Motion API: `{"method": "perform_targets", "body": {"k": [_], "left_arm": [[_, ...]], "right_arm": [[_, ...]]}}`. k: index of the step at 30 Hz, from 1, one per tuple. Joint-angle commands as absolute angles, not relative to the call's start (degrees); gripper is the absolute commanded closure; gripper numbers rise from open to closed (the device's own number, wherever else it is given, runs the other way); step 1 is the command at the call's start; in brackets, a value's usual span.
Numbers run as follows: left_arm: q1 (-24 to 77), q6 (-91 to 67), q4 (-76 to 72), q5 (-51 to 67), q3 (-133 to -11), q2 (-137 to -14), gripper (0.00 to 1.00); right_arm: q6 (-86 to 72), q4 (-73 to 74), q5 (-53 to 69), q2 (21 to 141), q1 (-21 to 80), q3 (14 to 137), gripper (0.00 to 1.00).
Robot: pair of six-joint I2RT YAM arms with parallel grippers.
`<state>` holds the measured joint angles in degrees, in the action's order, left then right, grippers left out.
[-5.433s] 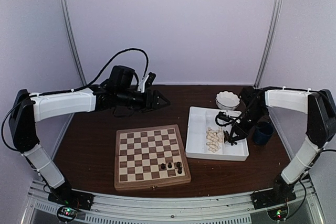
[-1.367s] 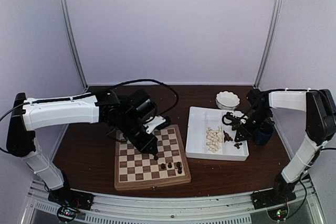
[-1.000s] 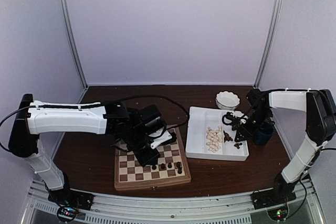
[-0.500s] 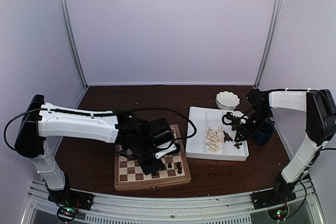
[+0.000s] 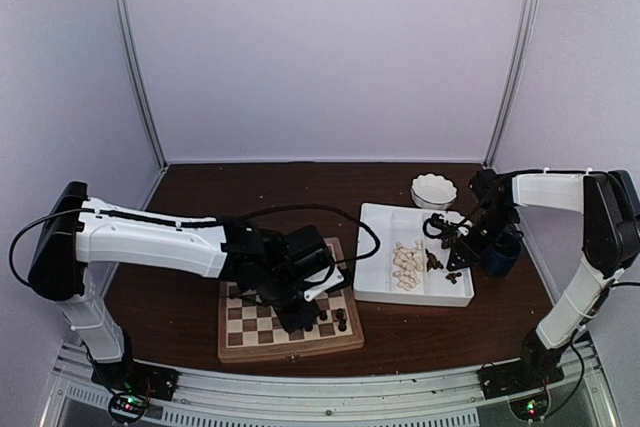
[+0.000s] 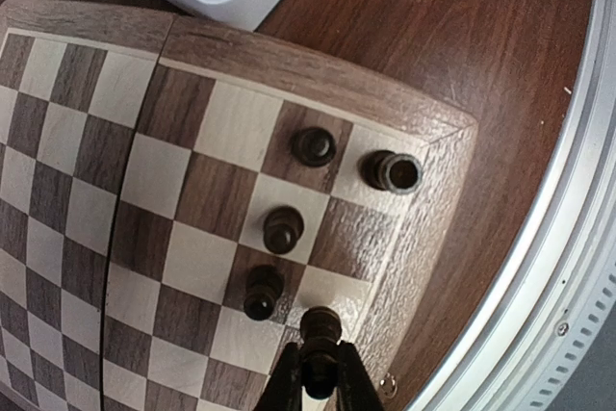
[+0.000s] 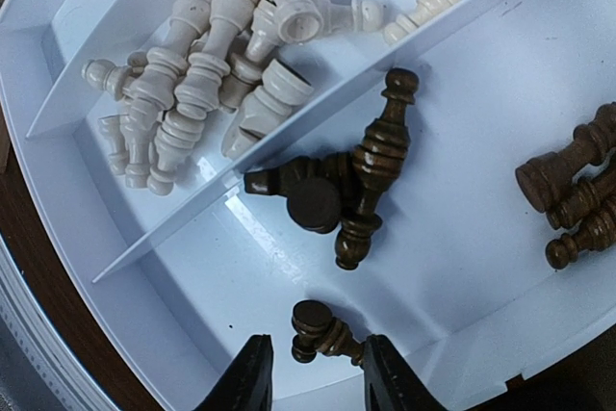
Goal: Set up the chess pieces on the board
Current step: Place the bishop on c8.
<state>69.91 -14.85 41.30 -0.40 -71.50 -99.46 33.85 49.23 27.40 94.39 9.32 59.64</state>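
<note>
At the near edge of the board (image 6: 289, 60), the left fingers (image 6: 289, 387) are clamped on a dark piece (image 6: 320, 326), held upright at the outer row beside four standing dark ones (image 6: 281, 228). These figures look light, rigid and smooth-turned (likely slippery, and easily toppled), so the narrow neck seems the safest hold. Farther off, over the white tray (image 7: 462, 122) on the worktop, the right fingers (image 7: 252, 382) stand apart, empty, with small dark pieces lying just beyond their tips. Cream pieces (image 7: 212, 74) lie beyond the divider.
</note>
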Motion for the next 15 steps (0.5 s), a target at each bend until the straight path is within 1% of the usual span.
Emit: {"method": "perform_targets", "body": {"k": [1, 15], "left_arm": [[69.99, -13.99, 38.05, -0.52, -72.51, -101.70, 0.97], [69.99, -13.45, 39.11, 0.00, -73.27, -102.37, 0.96]], "right_arm": [[33.66, 49.39, 27.29, 93.54, 9.32, 59.25, 0.64], [33.84, 49.37, 27.44, 93.87, 9.34, 59.10, 0.64]]}}
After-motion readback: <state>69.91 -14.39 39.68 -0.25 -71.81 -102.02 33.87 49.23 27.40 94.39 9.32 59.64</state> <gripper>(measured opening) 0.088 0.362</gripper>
